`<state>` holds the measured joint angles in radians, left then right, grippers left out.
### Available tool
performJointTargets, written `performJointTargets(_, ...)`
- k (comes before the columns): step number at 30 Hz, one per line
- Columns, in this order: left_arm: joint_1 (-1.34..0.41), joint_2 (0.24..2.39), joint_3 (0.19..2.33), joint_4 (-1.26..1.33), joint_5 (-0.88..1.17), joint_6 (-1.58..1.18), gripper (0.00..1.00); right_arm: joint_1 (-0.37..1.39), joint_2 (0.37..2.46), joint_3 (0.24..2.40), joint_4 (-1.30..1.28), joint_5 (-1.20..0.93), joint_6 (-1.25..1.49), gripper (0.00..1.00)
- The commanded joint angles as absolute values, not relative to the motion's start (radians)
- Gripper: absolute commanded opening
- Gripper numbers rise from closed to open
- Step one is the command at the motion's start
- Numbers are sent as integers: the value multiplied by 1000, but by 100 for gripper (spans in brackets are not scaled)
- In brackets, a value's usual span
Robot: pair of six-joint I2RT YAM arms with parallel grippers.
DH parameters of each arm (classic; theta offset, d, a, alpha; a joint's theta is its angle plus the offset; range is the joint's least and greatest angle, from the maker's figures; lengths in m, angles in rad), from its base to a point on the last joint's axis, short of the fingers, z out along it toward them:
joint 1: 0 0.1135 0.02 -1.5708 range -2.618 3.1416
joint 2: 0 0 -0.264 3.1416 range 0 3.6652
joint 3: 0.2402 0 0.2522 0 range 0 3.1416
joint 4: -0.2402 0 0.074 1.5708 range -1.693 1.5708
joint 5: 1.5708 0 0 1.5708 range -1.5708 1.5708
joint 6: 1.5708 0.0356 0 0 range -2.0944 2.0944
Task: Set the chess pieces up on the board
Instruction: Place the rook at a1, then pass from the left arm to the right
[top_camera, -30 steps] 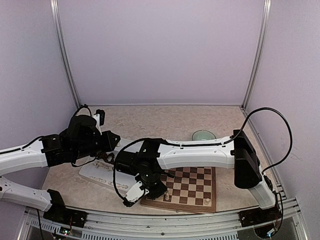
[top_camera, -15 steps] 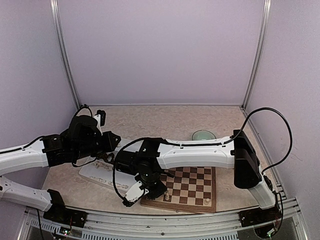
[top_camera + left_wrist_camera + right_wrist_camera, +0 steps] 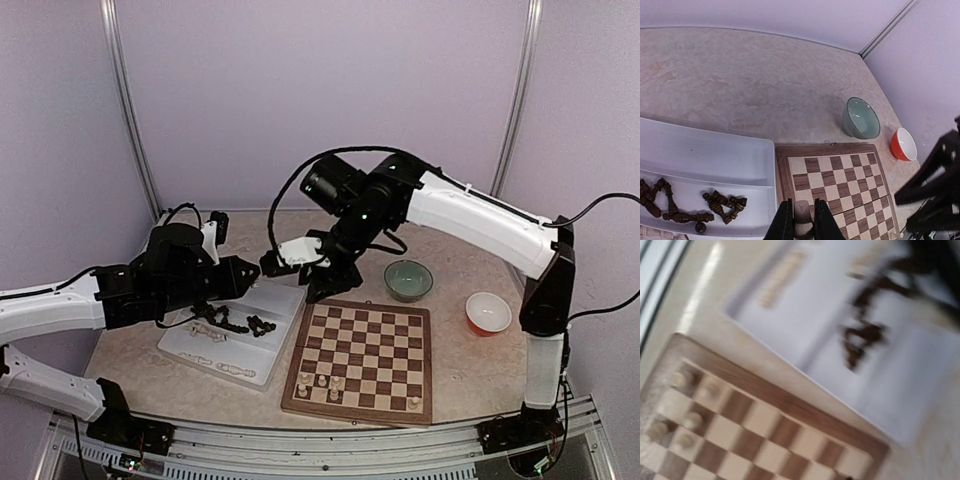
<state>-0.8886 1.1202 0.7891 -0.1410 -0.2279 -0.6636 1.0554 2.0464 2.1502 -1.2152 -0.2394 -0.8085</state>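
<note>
The board (image 3: 366,352) lies at the front right, with several cream chess pieces (image 3: 320,381) in its near rows. Between the shut fingers (image 3: 785,221) of my left gripper (image 3: 803,222) sits a cream piece (image 3: 803,216), hanging over the tray, left of the board. My right gripper (image 3: 322,288) hangs high over the board's far left corner. Its fingers do not show in the blurred right wrist view, which looks down on the board (image 3: 765,425) and cream pieces (image 3: 690,420).
A white divided tray (image 3: 270,350) left of the board holds dark pieces (image 3: 235,322) and some cream ones (image 3: 205,333). A green bowl (image 3: 408,280) and a red bowl (image 3: 488,313) stand behind and right of the board.
My right arm has risen from the board's near left corner and swung back over its far left corner, uncovering cream pieces and the red bowl. The left gripper has shifted slightly right.
</note>
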Motion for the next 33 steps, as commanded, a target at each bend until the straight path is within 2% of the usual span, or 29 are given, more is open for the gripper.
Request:
performJointTargets(1, -947, 1175, 856, 7, -198, -583, 0, 920, 1910, 2018, -1000, -452, -647, 39)
performJointTargets(6, -1039, 1278, 925, 123, -244, -454, 0, 740, 1782, 1784, -735, -801, -387, 44)
performJointTargets(10, -1073, 1341, 981, 197, -265, -384, 0, 706, 1755, 1664, -706, -989, -359, 47)
performJointTargets(16, -1078, 1402, 985, 339, -229, -341, 0, 706, 1682, 1532, -569, -1063, -284, 52)
performJointTargets(24, -1091, 1447, 998, 420, -187, -334, 0, 706, 1722, 1549, -523, -1096, -240, 54)
performJointTargets(27, -1096, 1453, 1006, 414, -180, -335, 0, 707, 1735, 1557, -509, -1119, -226, 49)
performJointTargets(33, -1100, 1447, 1002, 410, -188, -341, 0, 708, 1747, 1560, -508, -1125, -230, 28)
